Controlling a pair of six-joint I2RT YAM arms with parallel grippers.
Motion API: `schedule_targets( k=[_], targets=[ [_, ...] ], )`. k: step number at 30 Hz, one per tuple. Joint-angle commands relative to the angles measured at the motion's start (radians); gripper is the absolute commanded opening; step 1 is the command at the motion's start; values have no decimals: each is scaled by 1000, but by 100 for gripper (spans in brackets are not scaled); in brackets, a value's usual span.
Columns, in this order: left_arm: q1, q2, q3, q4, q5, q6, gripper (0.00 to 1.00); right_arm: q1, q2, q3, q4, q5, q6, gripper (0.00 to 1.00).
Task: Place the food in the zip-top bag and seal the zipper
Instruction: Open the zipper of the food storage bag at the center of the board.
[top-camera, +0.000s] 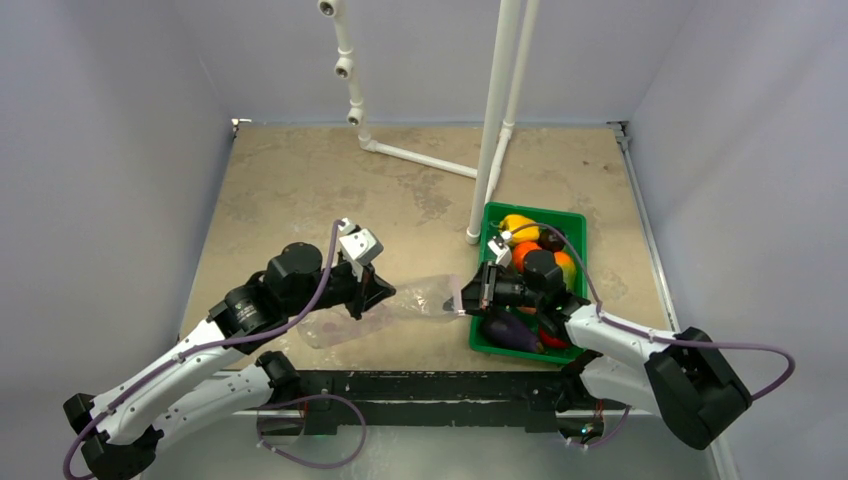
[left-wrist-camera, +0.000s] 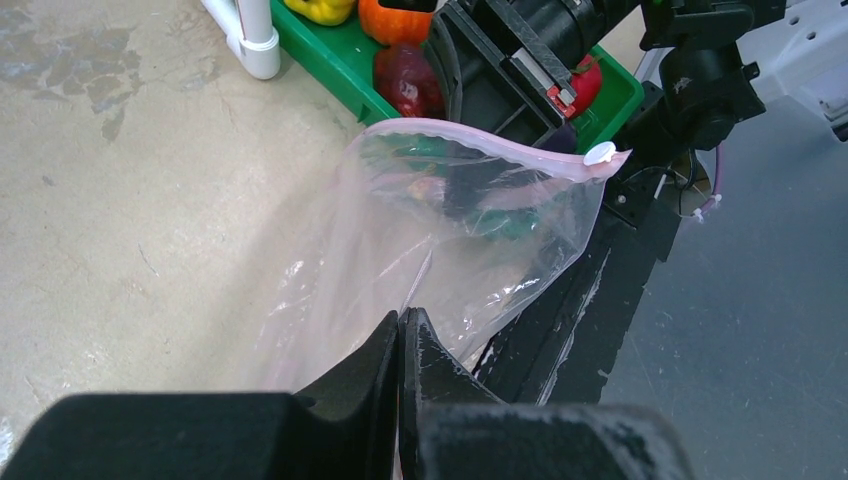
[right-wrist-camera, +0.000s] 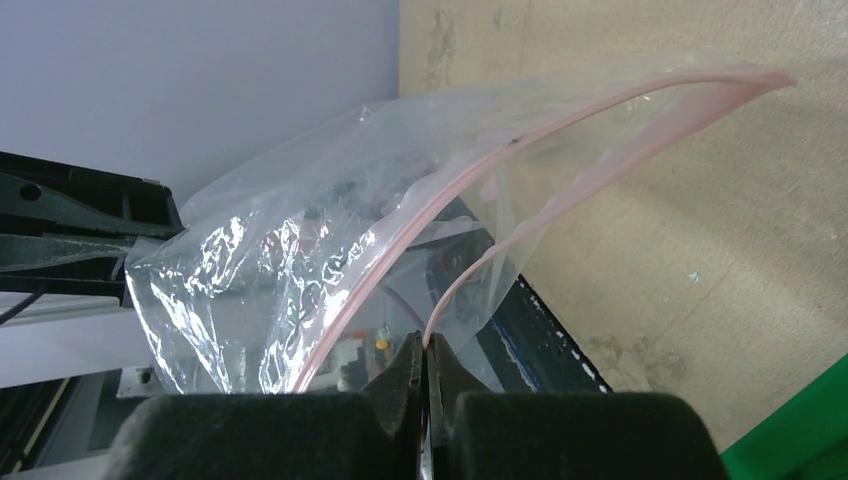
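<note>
Zip-top bag (top-camera: 410, 303): clear, stretched between both arms over the table (top-camera: 300, 190), just beside the tray; mouth gaping, zipper (right-wrist-camera: 560, 128) unsealed. Left gripper (left-wrist-camera: 402, 330): clamped tight on the bag's film. Right gripper (right-wrist-camera: 425, 352): pinched closed on the mouth edge. Green tray (top-camera: 540, 209): holds food, including yellow pepper (top-camera: 518, 227), orange fruit (top-camera: 524, 255), eggplant (top-camera: 510, 332).

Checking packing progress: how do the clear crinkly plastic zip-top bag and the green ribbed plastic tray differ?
The clear zip-top bag is crinkled film; the green tray is solid-walled. The bag shows no food inside; the tray holds the toy produce. Both are open.
</note>
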Motion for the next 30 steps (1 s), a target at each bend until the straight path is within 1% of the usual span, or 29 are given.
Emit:
schedule_targets(
  k=[1,6,8,11,13,18,21,23,30],
  targets=[
    [-4,-8,-6,44,-11,5,0,6,-46,38,-15,13,-40,0],
    [-4,7,5,32,-27,-1,0,7,-74,160,-199,116,-155,0],
    [-5,10,10,24,-34,-3,7,6,-82,209,-273,168,-210,0],
    [-5,3,16,17,-51,-3,22,8,-91,274,-374,243,-272,0],
    [-3,-8,16,17,-57,-3,29,14,-99,310,-425,300,-306,0],
    [-4,-24,36,6,-70,-4,41,38,-117,369,-497,398,-356,0],
    [-3,-8,96,-44,-100,-3,48,68,-118,397,-511,446,-370,0],
    [-4,3,133,-59,-106,-9,50,103,-108,426,-535,498,-374,0],
    [-3,71,262,-119,-169,-48,52,219,-89,526,-579,661,-387,0]
  ],
)
